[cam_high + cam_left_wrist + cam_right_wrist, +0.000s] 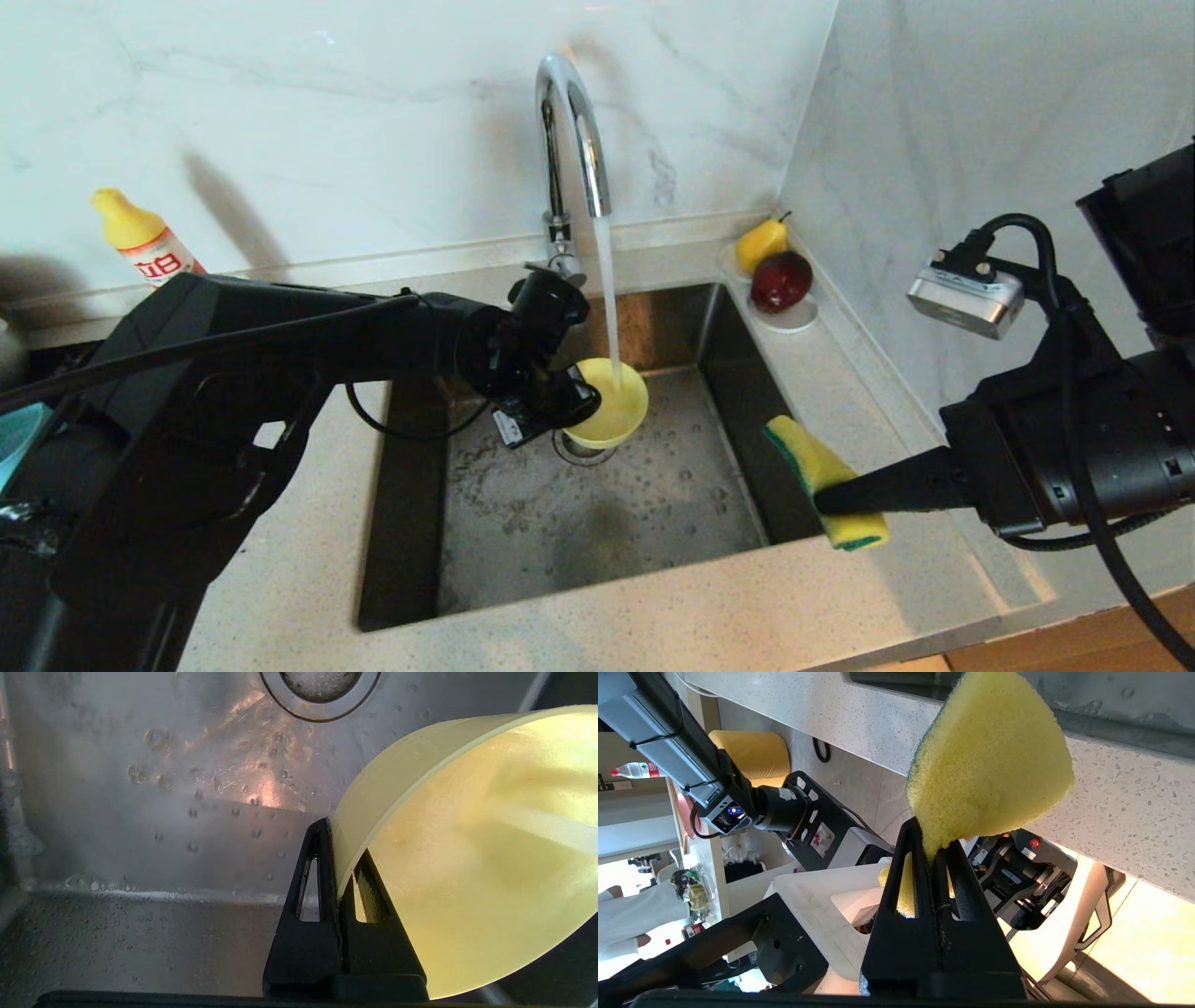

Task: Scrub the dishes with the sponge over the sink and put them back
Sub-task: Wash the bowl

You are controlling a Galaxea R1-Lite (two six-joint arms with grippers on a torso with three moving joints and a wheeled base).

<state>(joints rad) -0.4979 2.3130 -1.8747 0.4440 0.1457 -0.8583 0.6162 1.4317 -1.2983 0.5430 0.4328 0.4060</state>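
The left tool (581, 397) pinched the yellow bowl (611, 403) by its thin, wet, likely slippery rim under the tap's stream over the sink (597, 504); the right tool (826, 499) squeezed the soft sponge (822, 476) near the counter's (653, 616) right edge.

The right gripper (934, 847) has its two black fingers (901, 882) pressed together on the narrow end of the sponge (990, 765), whose yellow foam fans out wide beyond the tips, with a thin dark green edge along one side and a bit of yellow showing through the slot of one finger. Behind the sponge runs the speckled pale countertop (1125, 798), with the dark steel wall of the sink (1111, 700) past its edge. Further off are the robot's black base (817, 821), a grey camera module (668, 751) on an arm, and a yellow stool (756, 756) on the floor
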